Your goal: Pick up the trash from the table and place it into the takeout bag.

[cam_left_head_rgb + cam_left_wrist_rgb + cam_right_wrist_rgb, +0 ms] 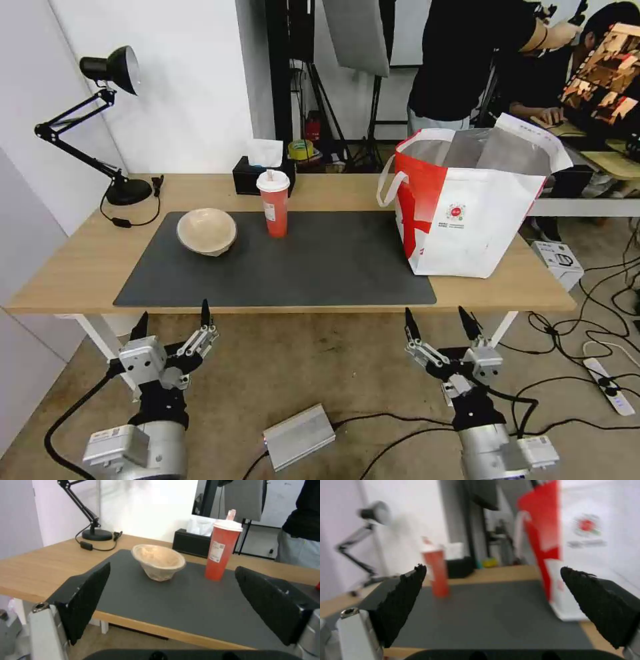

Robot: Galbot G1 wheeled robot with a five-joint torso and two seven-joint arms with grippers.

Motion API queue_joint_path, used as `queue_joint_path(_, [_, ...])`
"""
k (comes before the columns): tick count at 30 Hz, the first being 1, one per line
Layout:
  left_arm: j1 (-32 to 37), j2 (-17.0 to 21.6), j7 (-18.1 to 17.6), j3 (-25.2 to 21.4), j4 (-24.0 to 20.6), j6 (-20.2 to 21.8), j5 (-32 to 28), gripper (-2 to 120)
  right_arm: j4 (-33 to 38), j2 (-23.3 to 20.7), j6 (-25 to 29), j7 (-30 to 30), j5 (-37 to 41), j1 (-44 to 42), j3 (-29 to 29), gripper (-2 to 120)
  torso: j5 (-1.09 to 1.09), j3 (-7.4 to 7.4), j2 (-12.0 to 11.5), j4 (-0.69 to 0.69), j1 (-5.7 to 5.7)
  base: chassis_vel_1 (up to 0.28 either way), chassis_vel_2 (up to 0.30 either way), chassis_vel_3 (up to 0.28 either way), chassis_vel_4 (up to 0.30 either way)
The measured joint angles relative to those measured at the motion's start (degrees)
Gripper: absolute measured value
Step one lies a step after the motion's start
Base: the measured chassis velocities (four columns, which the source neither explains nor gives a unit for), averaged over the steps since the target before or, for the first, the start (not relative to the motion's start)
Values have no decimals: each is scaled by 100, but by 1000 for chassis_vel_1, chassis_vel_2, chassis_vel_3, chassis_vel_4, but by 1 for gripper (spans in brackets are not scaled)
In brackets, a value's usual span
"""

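Observation:
On the light-wood table (73, 263) lies a dark grey mat (307, 267). A beige paper bowl (207, 231) (159, 560) sits at the mat's back left. A red lidded drink cup (274, 204) (221, 551) (436, 574) stands upright just right of it. The white takeout bag (467, 213) (593, 545), with its red side panel, stands open at the table's right end. My left gripper (174, 313) is held open in front of the table's front edge, facing the bowl. My right gripper (435, 315) is open too, in front of the front edge, near the bag. Nothing is between either pair of fingers.
A black tissue box (257, 175) stands behind the cup and a black desk lamp (110, 120) at the back left corner. On the floor lie a grey box (299, 437), cables, a power strip (610, 388) and a white carton (557, 260). People work at a desk behind the bag.

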Motion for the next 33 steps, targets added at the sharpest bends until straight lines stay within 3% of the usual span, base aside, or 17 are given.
queue_joint_path(8, [23,-11,8,-30,0,1,9,100,164,-574,-212,-637,554,375,78,100,0,0,0,0,0,0,0,0,0])
queue_joint_path(24, [55,-162,0,-15,0,1,-34,100,137,-859,-479,-1658,1052,1001,-2,100,0,-1,0,0,0,0,0,0,0])
queue_joint_path(33, [108,-192,1,-69,0,2,-23,100,-53,-1043,-602,-2075,1706,1885,-342,100,0,0,0,0,0,0,0,0,0])
